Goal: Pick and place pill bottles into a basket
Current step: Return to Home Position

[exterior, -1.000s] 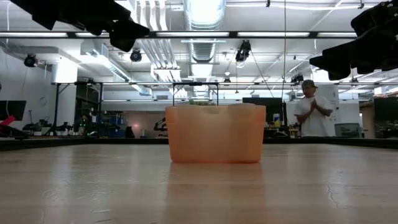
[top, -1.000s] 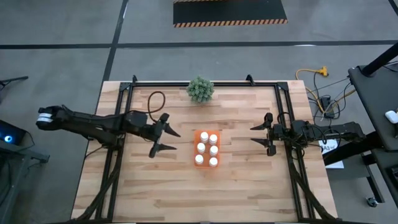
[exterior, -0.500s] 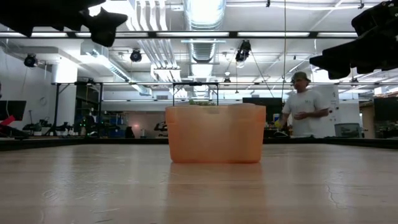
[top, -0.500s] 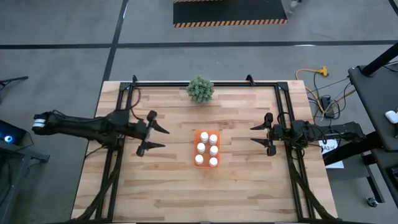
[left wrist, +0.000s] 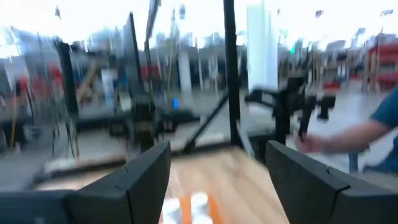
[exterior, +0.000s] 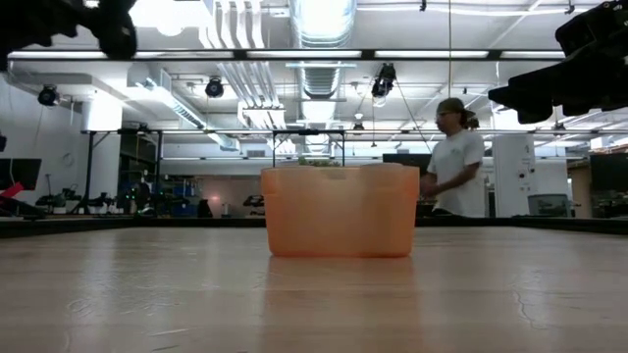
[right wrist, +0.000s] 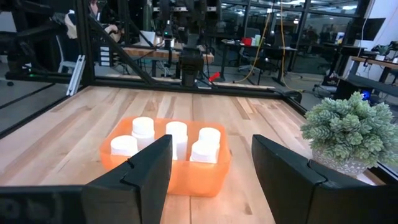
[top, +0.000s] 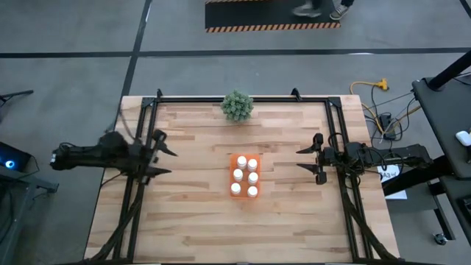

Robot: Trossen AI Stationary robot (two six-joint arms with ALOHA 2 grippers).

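All six pill bottles (top: pixel 238 174) stood inside the basket (exterior: pixel 340 216) at the centre of the bench (top: pixel 184 221). The left end effector (top: pixel 174 163) hung open and empty at 9 o'clock, and the right end effector (top: pixel 298 160) open and empty at 3 o'clock.

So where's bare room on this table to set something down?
Bare table: the strip between the basket and the edge opposite the plant; the gaps from basket to left hand and right hand. Crowded: the basket, full with six pill bottles.
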